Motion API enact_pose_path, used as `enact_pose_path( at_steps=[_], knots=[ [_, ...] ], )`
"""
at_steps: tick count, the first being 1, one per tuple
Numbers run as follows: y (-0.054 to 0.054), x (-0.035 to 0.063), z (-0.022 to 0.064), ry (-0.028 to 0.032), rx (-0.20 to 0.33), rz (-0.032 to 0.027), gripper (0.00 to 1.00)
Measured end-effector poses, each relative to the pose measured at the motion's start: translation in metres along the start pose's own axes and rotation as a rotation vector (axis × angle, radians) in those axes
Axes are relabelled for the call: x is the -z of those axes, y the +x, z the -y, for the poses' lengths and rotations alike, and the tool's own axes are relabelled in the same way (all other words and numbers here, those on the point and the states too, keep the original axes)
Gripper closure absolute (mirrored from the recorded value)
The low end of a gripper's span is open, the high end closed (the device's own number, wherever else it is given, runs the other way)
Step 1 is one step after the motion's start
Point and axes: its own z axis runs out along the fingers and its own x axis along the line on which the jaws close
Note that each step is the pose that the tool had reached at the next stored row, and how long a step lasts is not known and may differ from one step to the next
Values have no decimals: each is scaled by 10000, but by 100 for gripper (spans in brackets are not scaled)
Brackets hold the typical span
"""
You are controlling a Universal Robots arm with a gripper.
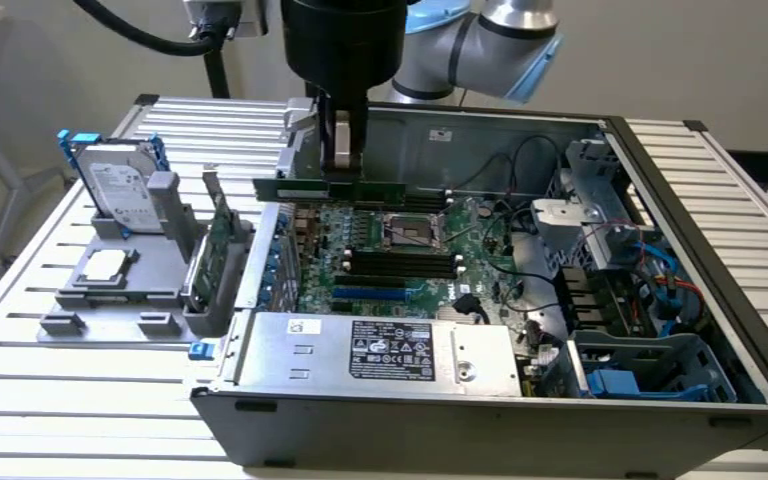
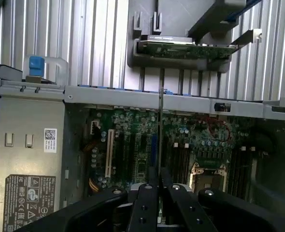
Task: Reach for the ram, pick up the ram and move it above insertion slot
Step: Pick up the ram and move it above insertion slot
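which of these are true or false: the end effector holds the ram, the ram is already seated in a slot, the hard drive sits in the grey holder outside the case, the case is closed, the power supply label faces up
1. The end effector holds the ram. True: its fingers are shut on the thin green stick.
2. The ram is seated in a slot. False: it hangs above the motherboard, clear of the black slots.
3. The hard drive stands in the grey holder outside the case. True.
4. The computer case is closed. False: its side is open and the board shows.
5. The power supply has its label facing up. True.
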Motion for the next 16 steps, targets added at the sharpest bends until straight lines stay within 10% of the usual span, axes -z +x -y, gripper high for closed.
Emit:
enact_pose_path(
  at_steps=[16],
  knots=[
    [-496, -254, 461, 0, 0, -2, 86]
  ],
)
